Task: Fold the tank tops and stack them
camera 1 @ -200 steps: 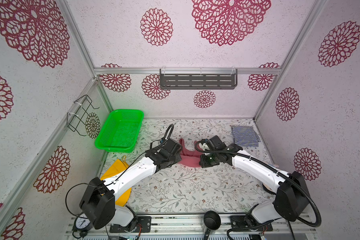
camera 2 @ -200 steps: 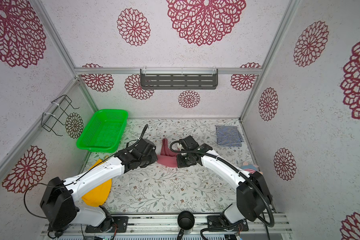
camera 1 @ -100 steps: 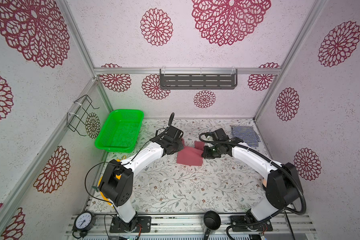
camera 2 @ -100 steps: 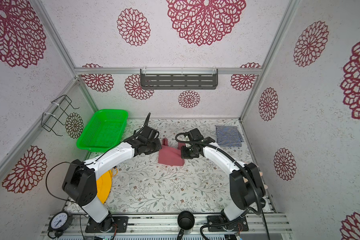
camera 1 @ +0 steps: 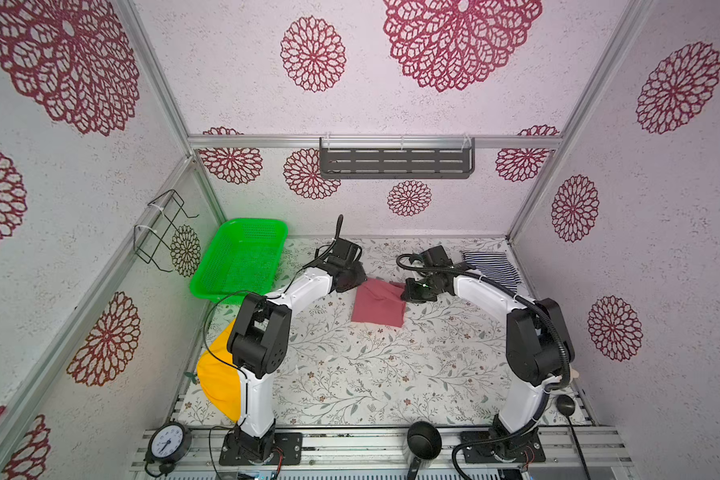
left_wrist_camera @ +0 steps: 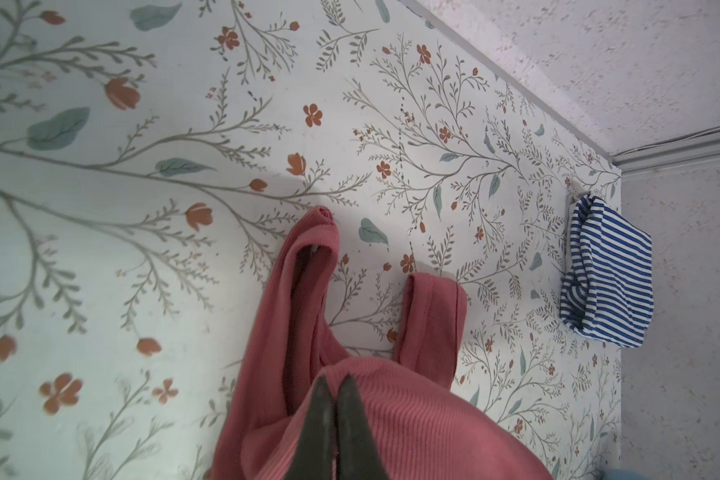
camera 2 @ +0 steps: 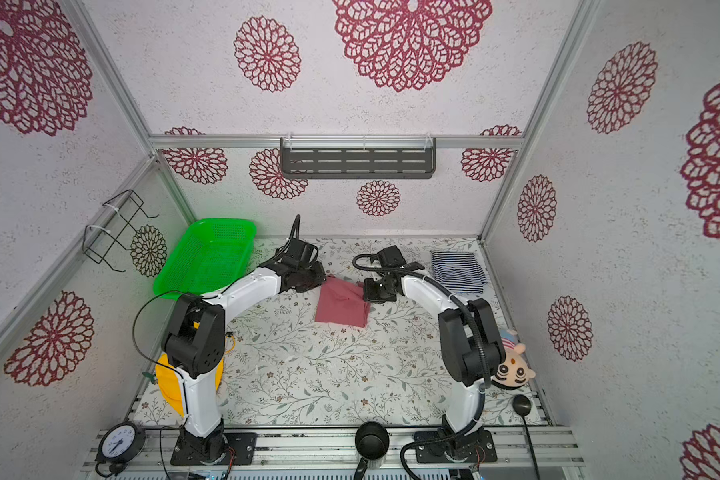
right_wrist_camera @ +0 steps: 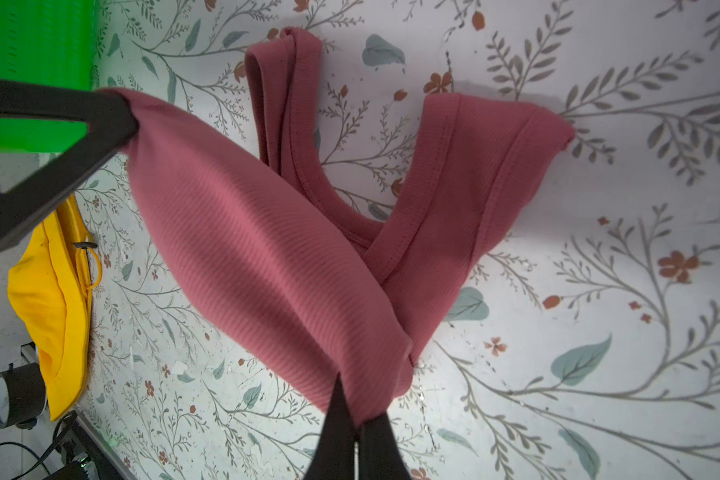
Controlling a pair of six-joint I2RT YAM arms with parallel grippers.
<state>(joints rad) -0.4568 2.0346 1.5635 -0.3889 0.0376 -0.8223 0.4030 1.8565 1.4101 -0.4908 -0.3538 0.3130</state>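
Note:
The rose-red tank top [camera 1: 379, 305] [camera 2: 341, 305] lies doubled over in the middle of the floral table, its two straps pointing at the back wall. My left gripper [camera 1: 356, 280] [left_wrist_camera: 335, 380] is shut on the left corner of its upper layer. My right gripper [camera 1: 408, 293] [right_wrist_camera: 356, 409] is shut on the right corner. Between the two grips the cloth [right_wrist_camera: 267, 249] hangs a little slack above the straps. The navy-and-white striped tank top [camera 1: 491, 268] [camera 2: 458, 272] [left_wrist_camera: 607, 278] lies folded in the back right corner, apart from both grippers.
A green basket [camera 1: 242, 257] leans at the back left. A yellow hat [camera 1: 219, 382] lies by the left arm's base. A plush toy [camera 2: 514, 365] sits behind the right arm. A clock [camera 1: 167, 440] and a black cup [camera 1: 422, 436] stand on the front rail.
Both grippers carried the rose-red top's gripped edge away from the front, towards the back wall. The cloth went from bunched and lifted to a doubled-over sheet on the table.

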